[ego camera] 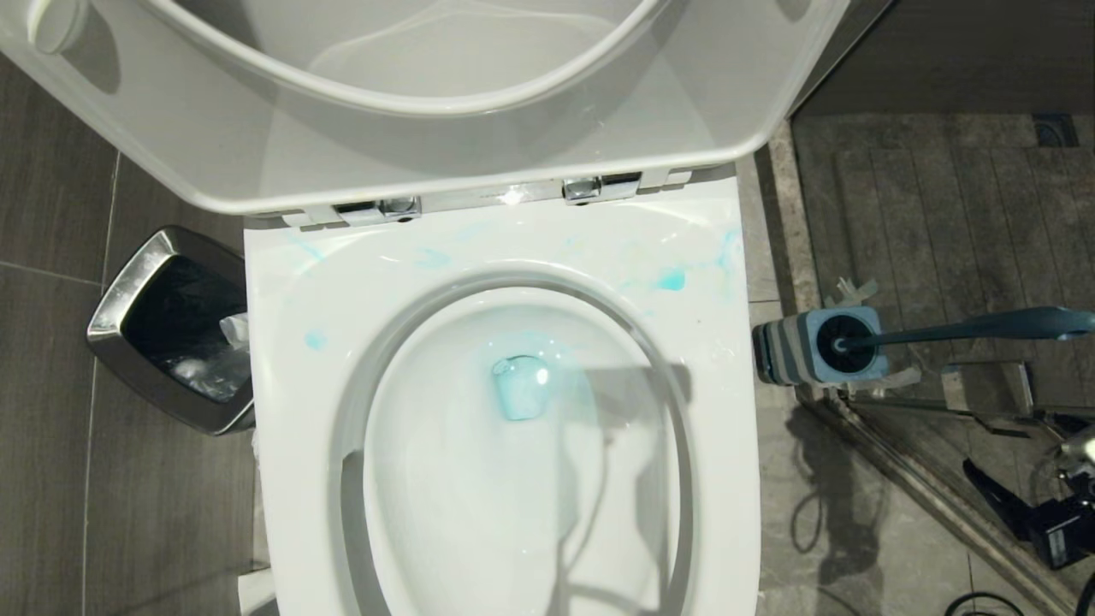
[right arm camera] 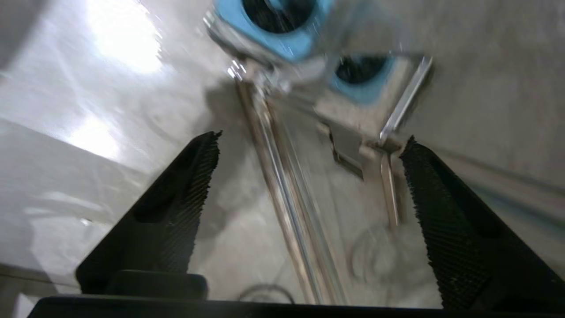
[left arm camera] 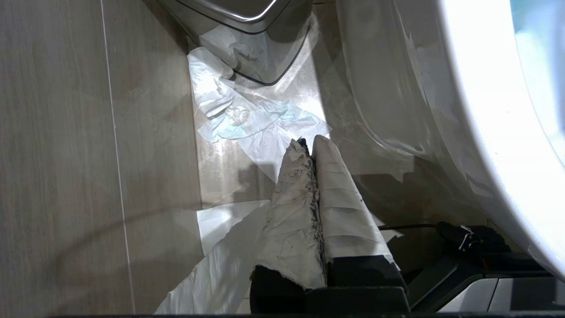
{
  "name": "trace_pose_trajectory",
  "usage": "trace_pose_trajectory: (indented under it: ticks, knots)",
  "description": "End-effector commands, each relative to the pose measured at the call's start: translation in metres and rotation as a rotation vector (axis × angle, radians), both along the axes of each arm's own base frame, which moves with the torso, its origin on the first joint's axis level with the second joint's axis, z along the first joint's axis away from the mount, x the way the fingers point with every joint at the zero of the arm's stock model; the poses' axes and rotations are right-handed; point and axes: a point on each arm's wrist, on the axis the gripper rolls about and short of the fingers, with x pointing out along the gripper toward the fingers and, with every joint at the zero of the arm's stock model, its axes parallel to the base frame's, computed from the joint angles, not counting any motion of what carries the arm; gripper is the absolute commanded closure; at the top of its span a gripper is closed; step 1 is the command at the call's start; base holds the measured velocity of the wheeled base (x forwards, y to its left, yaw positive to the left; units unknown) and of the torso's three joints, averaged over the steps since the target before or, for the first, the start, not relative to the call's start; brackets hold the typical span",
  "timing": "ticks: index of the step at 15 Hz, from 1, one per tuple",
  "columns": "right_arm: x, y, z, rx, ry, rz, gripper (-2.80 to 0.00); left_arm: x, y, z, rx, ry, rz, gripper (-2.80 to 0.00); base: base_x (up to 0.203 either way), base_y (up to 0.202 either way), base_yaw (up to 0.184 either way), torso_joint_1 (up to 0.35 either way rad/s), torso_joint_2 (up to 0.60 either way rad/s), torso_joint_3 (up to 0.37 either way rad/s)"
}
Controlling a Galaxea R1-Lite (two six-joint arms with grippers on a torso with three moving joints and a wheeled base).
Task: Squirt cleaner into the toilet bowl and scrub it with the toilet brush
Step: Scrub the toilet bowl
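Observation:
The white toilet bowl (ego camera: 282,359) fills the middle of the head view with its seat and lid raised. Turquoise cleaner (ego camera: 517,387) tints the water, and pale blue smears (ego camera: 671,278) mark the back of the rim. The toilet brush (ego camera: 984,327) stands in its blue and grey-striped holder (ego camera: 804,351) on the floor right of the bowl, handle leaning right. My right gripper (right arm camera: 313,137) hangs open and empty over the floor, short of the holder (right arm camera: 273,26). My left gripper (left arm camera: 311,140), its fingers wrapped in white, is shut on nothing, low beside the bowl's left side.
A steel-rimmed dark waste bin (ego camera: 171,329) stands left of the toilet, with crumpled tissue (left arm camera: 247,119) on the floor by it. A metal shower-door rail (ego camera: 924,479) runs along the floor from the holder toward the lower right. Cables lie on the floor at the lower right.

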Motion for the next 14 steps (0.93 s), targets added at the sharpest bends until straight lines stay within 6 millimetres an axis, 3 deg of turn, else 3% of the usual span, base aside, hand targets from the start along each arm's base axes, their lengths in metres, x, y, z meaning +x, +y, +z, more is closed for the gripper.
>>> trace_pose_trajectory:
  ticks: [1,5,11,14]
  knots:
    - [0.011,0.012,-0.005,-0.008,0.033,-0.087,-2.8,0.0,0.0,0.0,0.0,0.001,0.001,0.0,0.0,0.0,0.0,0.0,0.0,0.0]
    - [0.044,0.056,0.007,0.136,-0.055,-0.214,-2.8,0.0,0.0,0.0,0.0,0.001,0.001,0.0,0.0,0.0,0.0,0.0,0.0,0.0]
    - [0.087,0.063,0.022,0.259,-0.25,-0.453,-2.8,0.0,0.0,0.0,0.0,0.001,0.001,0.0,0.0,0.0,0.0,0.0,0.0,0.0]
    - [0.096,0.078,0.022,0.363,-0.302,-0.414,-2.8,0.0,0.0,0.0,0.0,0.001,0.001,0.0,0.0,0.0,0.0,0.0,0.0,0.0]
